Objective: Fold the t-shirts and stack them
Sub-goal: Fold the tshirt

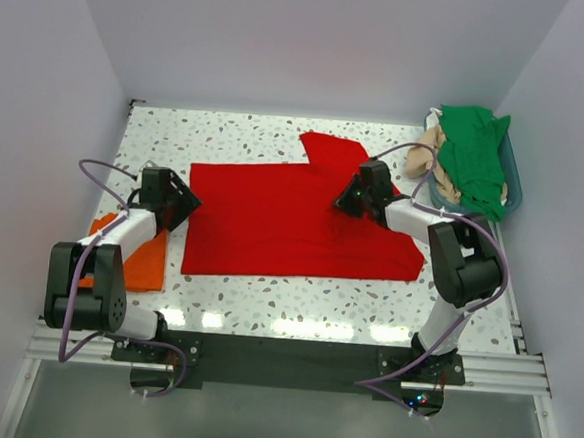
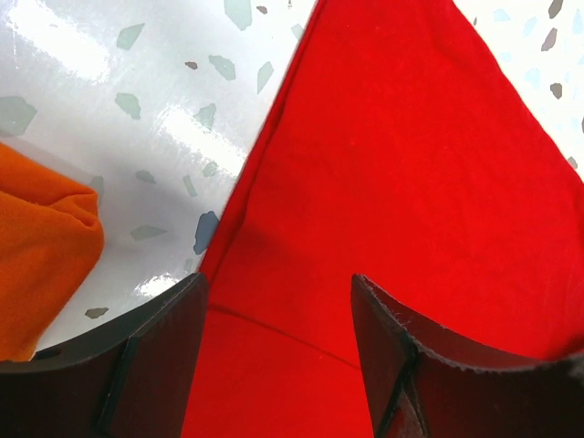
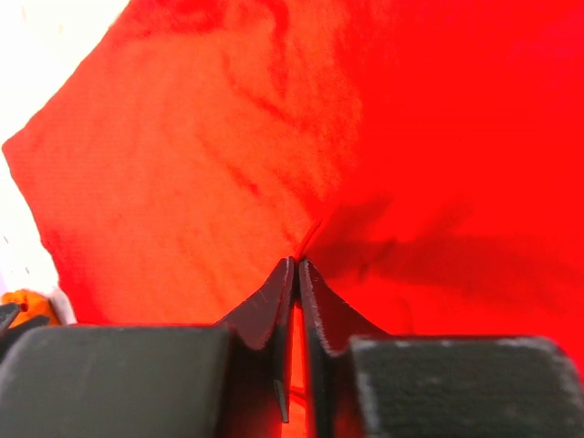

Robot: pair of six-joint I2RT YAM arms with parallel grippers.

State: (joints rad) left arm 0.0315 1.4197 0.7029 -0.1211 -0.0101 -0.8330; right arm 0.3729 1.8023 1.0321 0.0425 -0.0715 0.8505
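The large red t-shirt (image 1: 292,219) lies spread flat on the speckled table, one sleeve pointing to the back. My left gripper (image 1: 180,203) is open at the shirt's left edge, its jaws standing apart over the red cloth (image 2: 383,164). My right gripper (image 1: 346,199) is shut on a pinch of the red shirt (image 3: 182,182) near its upper right part. A folded orange t-shirt (image 1: 141,259) lies at the left front; it also shows in the left wrist view (image 2: 41,255). A green t-shirt (image 1: 474,157) and a tan one (image 1: 427,153) hang out of the basket.
The teal basket (image 1: 513,184) stands at the back right against the wall. White walls close in the table on the left, back and right. The speckled tabletop (image 1: 296,300) shows in front of the red shirt.
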